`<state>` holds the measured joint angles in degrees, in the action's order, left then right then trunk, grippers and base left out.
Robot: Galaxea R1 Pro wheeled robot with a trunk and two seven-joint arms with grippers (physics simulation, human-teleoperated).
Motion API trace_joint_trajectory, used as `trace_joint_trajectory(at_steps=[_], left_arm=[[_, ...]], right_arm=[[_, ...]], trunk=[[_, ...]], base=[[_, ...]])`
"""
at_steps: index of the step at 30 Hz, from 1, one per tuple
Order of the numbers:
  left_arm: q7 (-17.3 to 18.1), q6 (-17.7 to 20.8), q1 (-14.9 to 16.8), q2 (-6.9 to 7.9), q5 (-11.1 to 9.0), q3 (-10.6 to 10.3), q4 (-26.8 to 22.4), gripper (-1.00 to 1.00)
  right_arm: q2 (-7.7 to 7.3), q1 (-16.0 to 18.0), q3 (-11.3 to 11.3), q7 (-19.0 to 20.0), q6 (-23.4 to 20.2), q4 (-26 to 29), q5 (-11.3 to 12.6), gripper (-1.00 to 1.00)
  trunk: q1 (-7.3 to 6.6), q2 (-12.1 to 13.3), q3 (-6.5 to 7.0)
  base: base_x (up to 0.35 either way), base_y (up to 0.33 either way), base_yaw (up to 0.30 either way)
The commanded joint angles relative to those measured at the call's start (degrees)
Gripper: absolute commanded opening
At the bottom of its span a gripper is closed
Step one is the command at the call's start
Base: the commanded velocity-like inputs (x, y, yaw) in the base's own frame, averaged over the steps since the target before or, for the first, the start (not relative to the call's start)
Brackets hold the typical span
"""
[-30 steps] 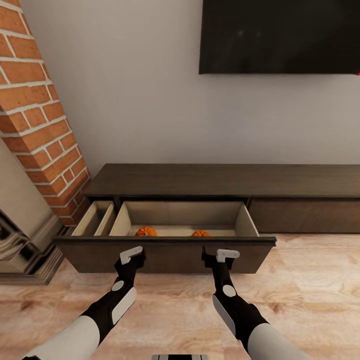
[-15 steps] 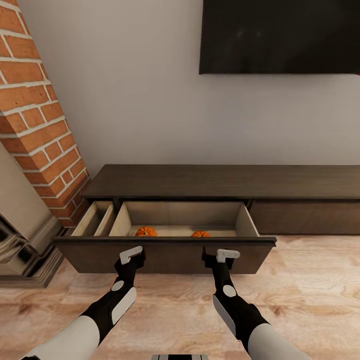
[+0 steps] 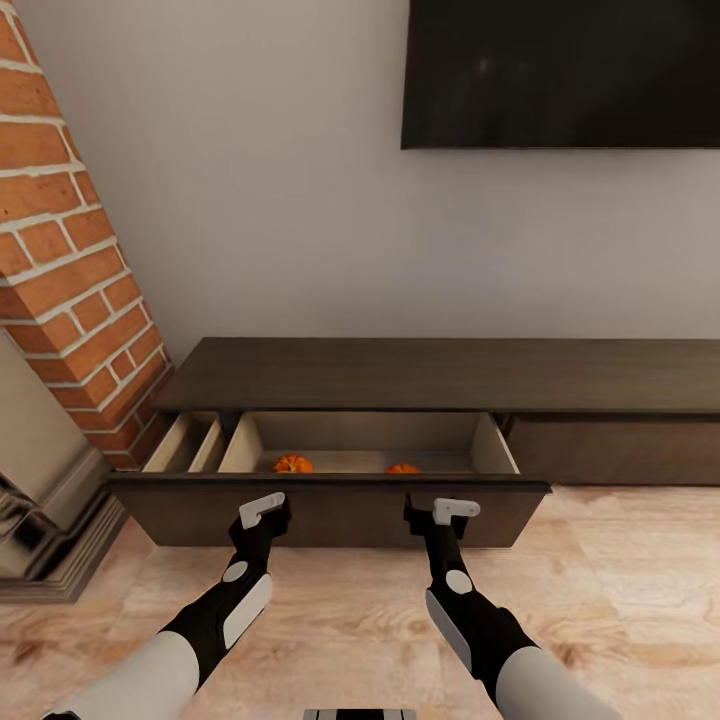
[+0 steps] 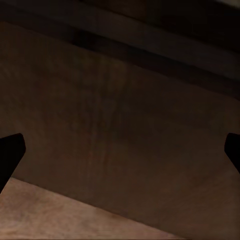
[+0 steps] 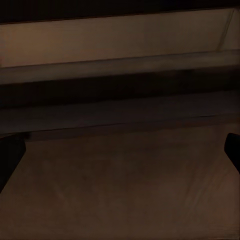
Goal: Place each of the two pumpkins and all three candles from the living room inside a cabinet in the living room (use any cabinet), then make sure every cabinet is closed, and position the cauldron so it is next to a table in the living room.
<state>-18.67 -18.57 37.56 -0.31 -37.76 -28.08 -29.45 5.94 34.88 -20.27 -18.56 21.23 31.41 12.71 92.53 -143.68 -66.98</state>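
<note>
Head view: both grippers, left (image 3: 264, 508) and right (image 3: 441, 510), sit low centre with jaws spread and empty, tips against the drawer (image 3: 330, 510) front. Since a second ago less of its tan inside shows, so it is being pushed shut. Two pumpkins (image 3: 292, 464) (image 3: 402, 468) lie inside; no candles visible. The cabinet (image 3: 450, 375) spans mid-frame on pale wood floor (image 3: 620, 560), brick (image 3: 70, 250) at left, TV (image 3: 560, 70) upper right

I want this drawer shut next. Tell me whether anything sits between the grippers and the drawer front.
Nothing visible does. The left gripper and right gripper are both right at the drawer front, open, fingers spread wide. Both pumpkins lie inside the drawer, below its rim, clear of the front.
</note>
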Motion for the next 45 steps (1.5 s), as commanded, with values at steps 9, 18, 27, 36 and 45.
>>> trace_joint_trajectory(at_steps=[9,18,27,36,45], left_arm=[[-0.4,-0.3,0.1,0.05,-0.5,-0.5,0.0,1.00],[-0.4,-0.3,0.1,0.05,-0.5,-0.5,0.0,1.00],[-0.4,-0.3,0.1,0.05,-0.5,-0.5,0.0,1.00],[-0.4,-0.5,0.1,0.05,-0.5,-0.6,-0.1,1.00],[-0.4,-0.5,0.1,0.05,-0.5,-0.6,-0.1,1.00]], right_arm=[[-0.02,0.1,-0.5,-0.3,0.3,0.0,0.6,1.00],[-0.05,0.1,-0.5,-0.3,0.3,0.0,0.6,1.00],[-0.05,0.1,-0.4,-0.3,0.3,0.0,0.6,1.00],[-0.05,0.1,-0.4,-0.3,0.3,0.0,0.6,1.00],[-0.05,0.1,-0.4,-0.3,0.3,0.0,0.6,1.00]], trunk=[[0.02,0.0,-0.04],[0.02,0.0,-0.04],[0.02,0.0,-0.04],[0.02,0.0,-0.04],[0.02,0.0,-0.04]], base=[[0.291,0.000,0.000],[0.267,0.000,0.000],[0.234,0.000,0.000],[0.046,0.000,0.000],[0.148,0.000,0.000]])
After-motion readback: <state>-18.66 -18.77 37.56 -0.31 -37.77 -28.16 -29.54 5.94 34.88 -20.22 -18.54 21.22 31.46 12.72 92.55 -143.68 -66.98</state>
